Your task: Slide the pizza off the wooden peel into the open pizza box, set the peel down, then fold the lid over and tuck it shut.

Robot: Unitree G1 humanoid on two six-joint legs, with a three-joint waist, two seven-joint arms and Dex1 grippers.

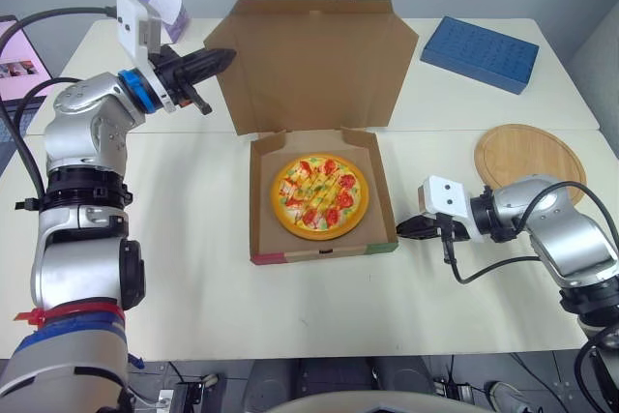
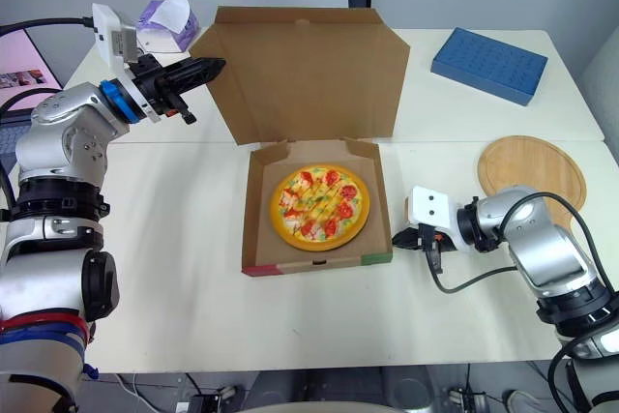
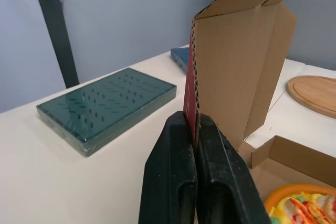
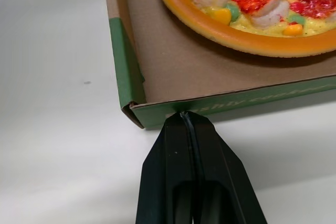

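Table (image 1: 193,268): bears all items.
Pizza box (image 1: 319,250): landmark; lid (image 1: 309,60) upright behind tray. Thin corrugated card, judged light and easily creased; best held at free edge and folded gently.
Wooden peel (image 1: 527,154): right of box, flat, bare; rigid.
Pizza (image 1: 319,195): inside box tray.
Left gripper (image 1: 224,57): clamped on lid's left edge.
Right gripper (image 1: 402,229): fingers together, empty, tips against box's right wall near front corner.

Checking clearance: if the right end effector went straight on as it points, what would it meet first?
The green outer wall of the pizza box, near its corner; the right end effector seems almost against it.
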